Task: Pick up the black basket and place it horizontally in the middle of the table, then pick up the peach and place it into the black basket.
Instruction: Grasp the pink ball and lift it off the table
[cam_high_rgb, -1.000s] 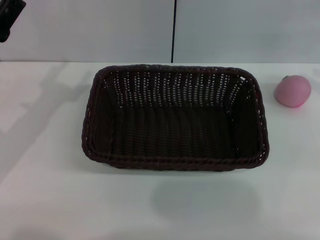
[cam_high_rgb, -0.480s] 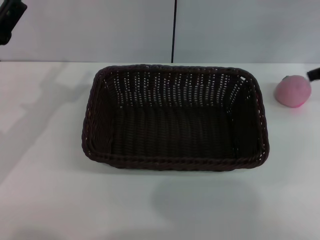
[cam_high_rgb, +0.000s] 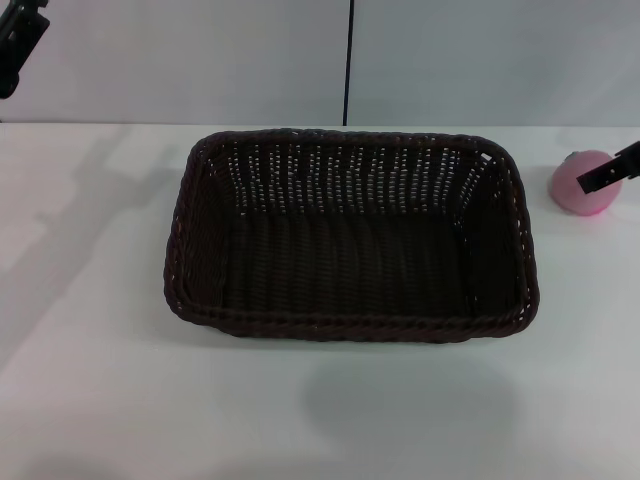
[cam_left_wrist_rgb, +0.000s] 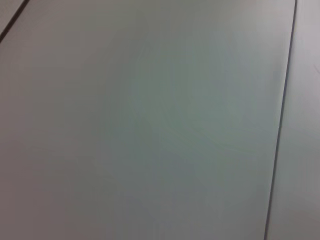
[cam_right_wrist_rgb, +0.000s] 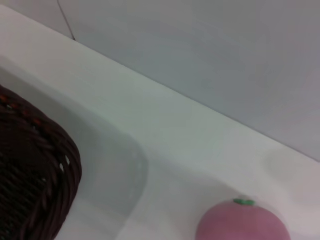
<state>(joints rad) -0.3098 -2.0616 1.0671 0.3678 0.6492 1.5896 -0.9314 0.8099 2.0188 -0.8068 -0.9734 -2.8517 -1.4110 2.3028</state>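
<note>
Right arm is the one beside the peach.

The black basket (cam_high_rgb: 350, 235) sits mid-table (cam_high_rgb: 120, 400), long axis left-right. Farther right, the peach (cam_high_rgb: 578, 188) has the right gripper (cam_high_rgb: 612, 170) over its right side, finger spread impossible to tell; the left gripper (cam_high_rgb: 20, 40) is parked far left.

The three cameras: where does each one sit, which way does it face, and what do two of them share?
Head view: looks down at the black basket on the table; right pincer over the peach, left pincer far left.
Left wrist view: faces a plain wall; no robot parts.
Right wrist view: faces basket corner and peach; no fingers.
Shared: head and right wrist show basket and peach.
</note>
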